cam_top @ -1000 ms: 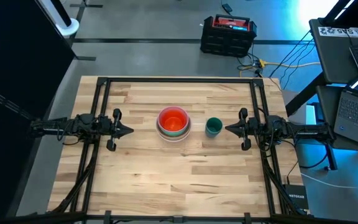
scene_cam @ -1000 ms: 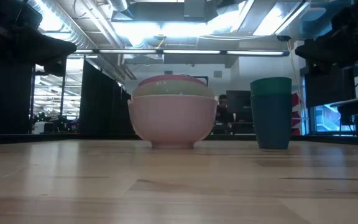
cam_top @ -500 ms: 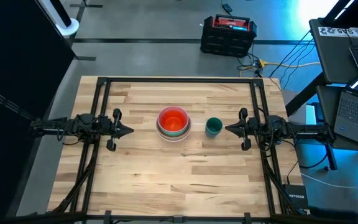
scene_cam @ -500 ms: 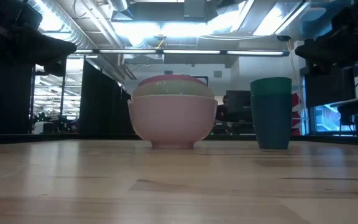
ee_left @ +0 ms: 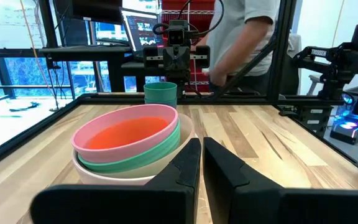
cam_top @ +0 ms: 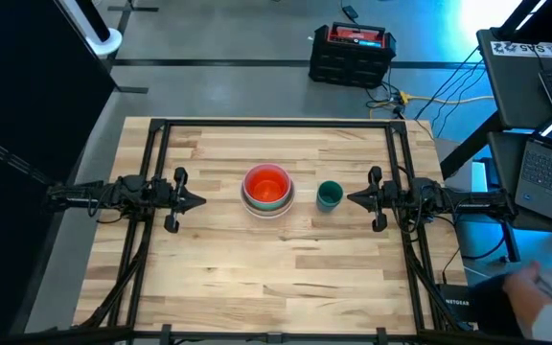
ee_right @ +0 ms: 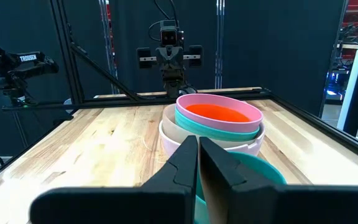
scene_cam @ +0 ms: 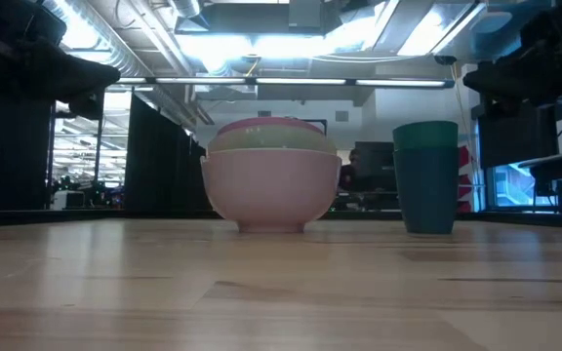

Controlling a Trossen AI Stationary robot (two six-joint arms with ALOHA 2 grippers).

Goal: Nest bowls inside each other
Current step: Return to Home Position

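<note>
Nested bowls (cam_top: 267, 190), red-orange innermost, sit mid-frame on the table (cam_top: 286, 278), a teal cup (cam_top: 329, 195) just right; left pincer (cam_top: 200, 201) and right pincer (cam_top: 351, 198) flank them, apart.

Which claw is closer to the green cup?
Right. The right claw sits just beside the green cup. The left claw is on the far side of the stacked bowls.

Bowls (cam_top: 267, 190) sitting nested in one upright stack mid-table: red-orange innermost, then pink, green, pale outer ones.

Teal cup (cam_top: 329, 195) on wooden table (cam_top: 286, 264); red-black case (cam_top: 353, 53) on floor beyond.
</note>
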